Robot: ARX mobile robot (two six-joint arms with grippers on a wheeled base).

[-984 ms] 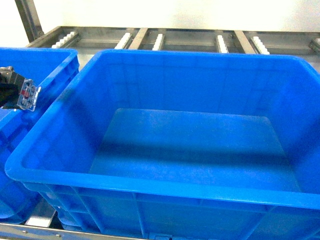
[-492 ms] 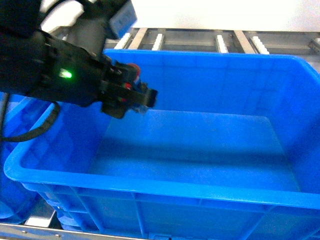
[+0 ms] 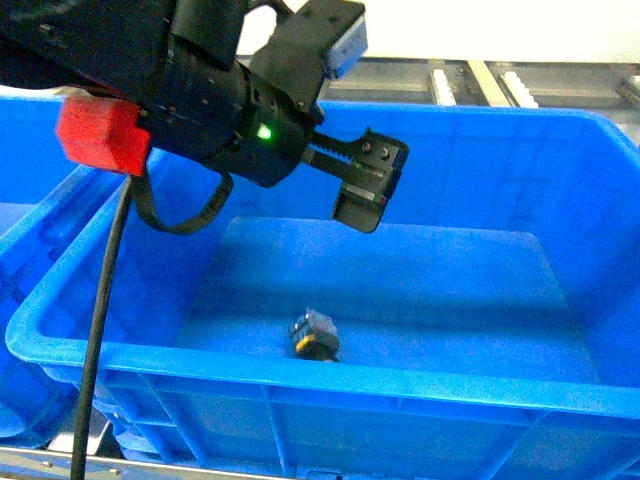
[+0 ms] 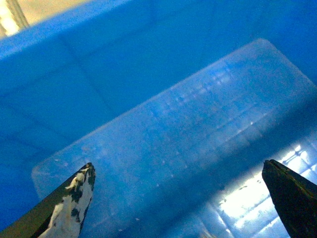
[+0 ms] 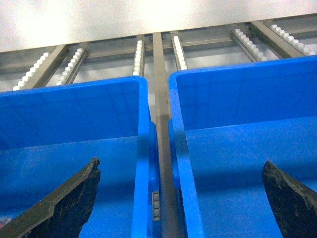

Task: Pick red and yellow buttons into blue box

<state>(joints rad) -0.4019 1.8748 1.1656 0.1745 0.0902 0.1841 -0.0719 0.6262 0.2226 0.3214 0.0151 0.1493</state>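
second blue crate (image 3: 30,230): left of big one | roller rails (image 5: 138,54): behind both

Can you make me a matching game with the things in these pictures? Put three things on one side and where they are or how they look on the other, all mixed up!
Things:
1. button
2. left claw
3. blue box

Clues:
a. open, hanging in the air
b. lying on the box floor
c. big, with tall walls and a thick rim

Pairs: 1-b, 2-a, 3-c
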